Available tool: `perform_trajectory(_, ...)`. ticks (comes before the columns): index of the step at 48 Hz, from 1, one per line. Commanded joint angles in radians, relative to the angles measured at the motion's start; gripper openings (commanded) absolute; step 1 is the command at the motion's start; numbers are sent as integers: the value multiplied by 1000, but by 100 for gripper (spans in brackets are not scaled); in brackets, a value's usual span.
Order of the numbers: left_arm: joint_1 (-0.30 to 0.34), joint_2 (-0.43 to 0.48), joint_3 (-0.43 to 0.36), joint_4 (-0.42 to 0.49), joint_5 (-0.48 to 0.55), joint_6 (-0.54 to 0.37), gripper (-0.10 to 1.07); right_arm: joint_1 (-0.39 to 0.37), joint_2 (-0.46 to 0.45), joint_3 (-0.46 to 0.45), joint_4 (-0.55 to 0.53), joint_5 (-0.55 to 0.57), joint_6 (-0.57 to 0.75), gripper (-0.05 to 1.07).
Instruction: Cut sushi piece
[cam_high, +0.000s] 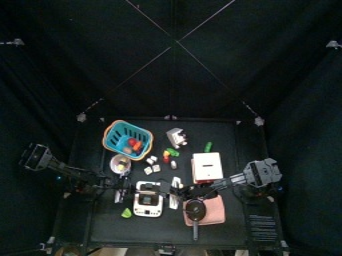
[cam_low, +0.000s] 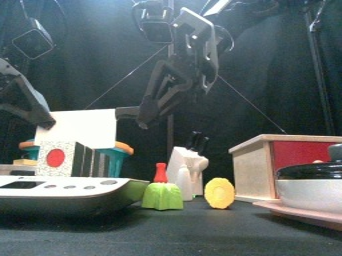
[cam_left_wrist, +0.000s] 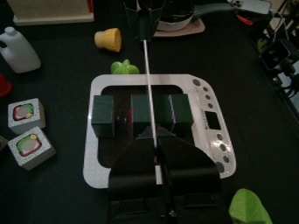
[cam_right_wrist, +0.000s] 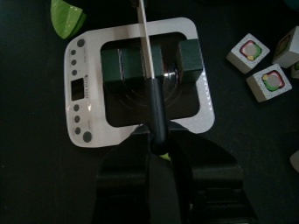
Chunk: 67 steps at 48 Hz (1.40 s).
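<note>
Near the front edge of the surface, left of its middle, a dark sushi roll (cam_left_wrist: 142, 116) lies lengthwise on a white kitchen scale (cam_left_wrist: 208, 105), which serves as the cutting board.

From the left side, the left end effector (cam_left_wrist: 156, 162) hangs low over the scale with its jaws drawn almost together. A thin knife (cam_left_wrist: 145, 61) runs out from between them and straight across the roll's middle. The jaws appear closed on one end of it.

The blade sits square to the roll's long axis, probably so the cut will take off an even piece. In the left wrist view one piece already stands apart across an open gap, and the rest shows one faint cross-line, though whether this is a cut or a seam cannot be told.

From the right side, the right end effector (cam_right_wrist: 158, 149) faces the other way over the same scale, clamped on the knife's darker, thicker handle end. Holding the knife at both ends would let the arms press it down level rather than rock it, and the next cut looks ready to begin or just under way.

Other things stand clear of the blade:
- A blue basket (cam_high: 112, 128) sits toward the back-left corner.
- Two small picture cubes (cam_left_wrist: 24, 114) lie just beside the scale.
- A green toy piece (cam_left_wrist: 121, 66) lies off the scale's far rim.
- A pan (cam_high: 203, 210) rests by the front edge, right of centre.
</note>
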Motion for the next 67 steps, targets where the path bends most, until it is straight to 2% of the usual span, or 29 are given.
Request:
perform_trajectory(1,-6,2,-8,0,3,0,23,-5,-17,-11,9,2,2,40)
perform_trajectory(31,-6,-28,-28,31,3,0,22,0,-51,-17,-12,6,0,40)
perform_trajectory(67,-14,-20,-17,-2,20,-2,23,0,-38,-11,-3,5,2,40)
